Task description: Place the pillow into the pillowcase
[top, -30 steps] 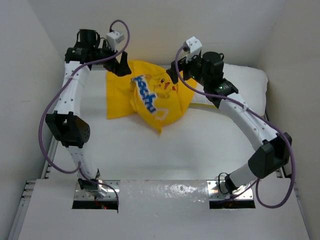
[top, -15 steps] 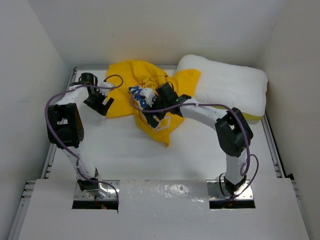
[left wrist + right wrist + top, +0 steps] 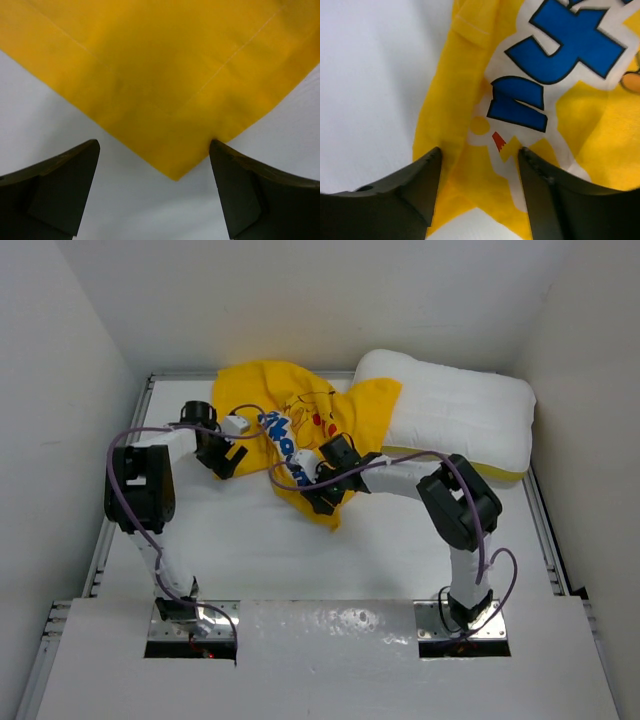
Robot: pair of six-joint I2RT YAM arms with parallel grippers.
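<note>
Both arms were dropped onto the pillowcase (image 3: 300,405): left gripper (image 3: 154,145) wide open, empty, corner dead ahead; right gripper (image 3: 480,151) half-closed astride a fold, probably unpinched.

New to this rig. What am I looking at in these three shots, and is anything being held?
You are looking at two robot arms, a left arm and a right arm, bolted at the near edge of a white table. Each ends in a two-finger pincer.

The wide picture comes from a fixed camera above and behind them. The two close-ups come from a camera on each wrist, so the dark shapes at the bottom are that arm's own fingers.

On the table lie a crumpled yellow pillowcase with a cartoon print and, beside it, a plump white pillow.

The left pincer is open over a pillowcase corner. The right pincer straddles the printed edge with its fingers apart. Nothing is held.
</note>
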